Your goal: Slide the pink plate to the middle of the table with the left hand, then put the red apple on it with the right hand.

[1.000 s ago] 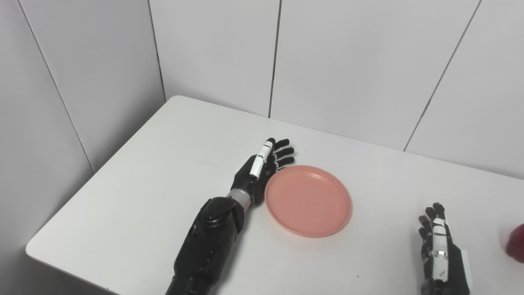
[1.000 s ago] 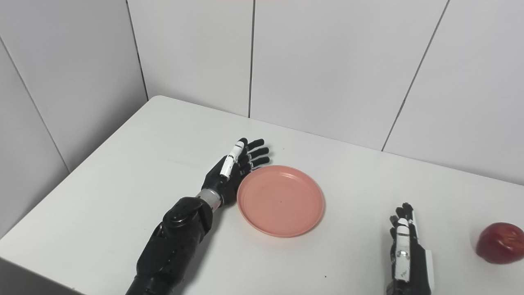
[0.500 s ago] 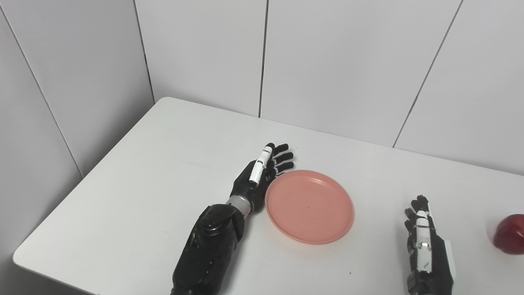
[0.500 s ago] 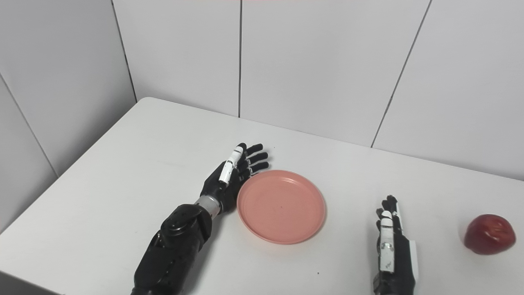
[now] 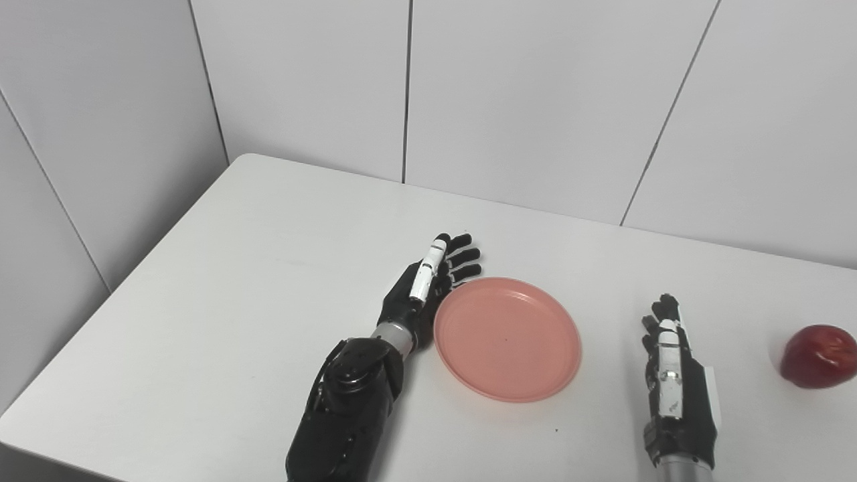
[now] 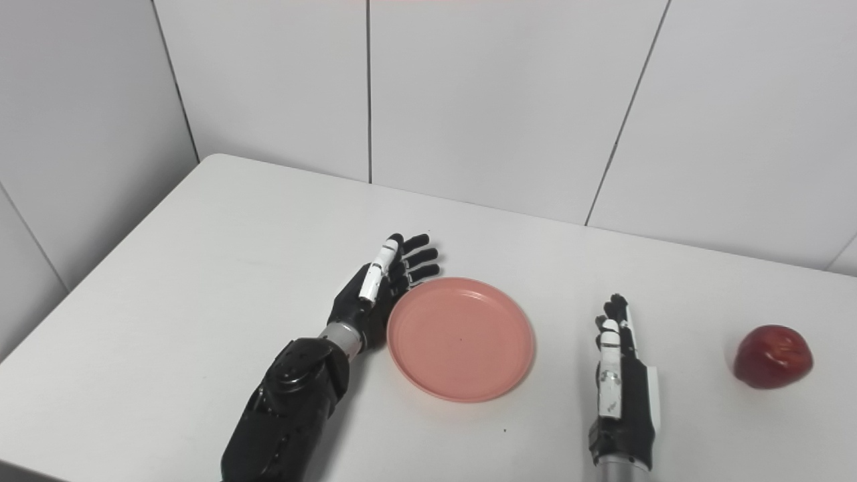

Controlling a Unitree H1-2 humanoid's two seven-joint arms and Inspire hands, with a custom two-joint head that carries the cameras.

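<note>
Pink plate (image 5: 507,339) lies mid-table, slid to the right across the table as the camera panned; the left hand (image 5: 426,284), fingers spread and holding nothing, stays against its left rim. The right hand (image 5: 675,388), equally empty, has stayed in place between plate and red apple (image 5: 818,347).

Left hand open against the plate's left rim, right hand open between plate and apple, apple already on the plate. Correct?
Not quite: the red apple is not on the pink plate; the right eye view shows it on the table, right of the right hand. The left hand part holds.

The bottom edge cuts off both forearms; left robot hand (image 5: 422,284) hides its palm
</note>
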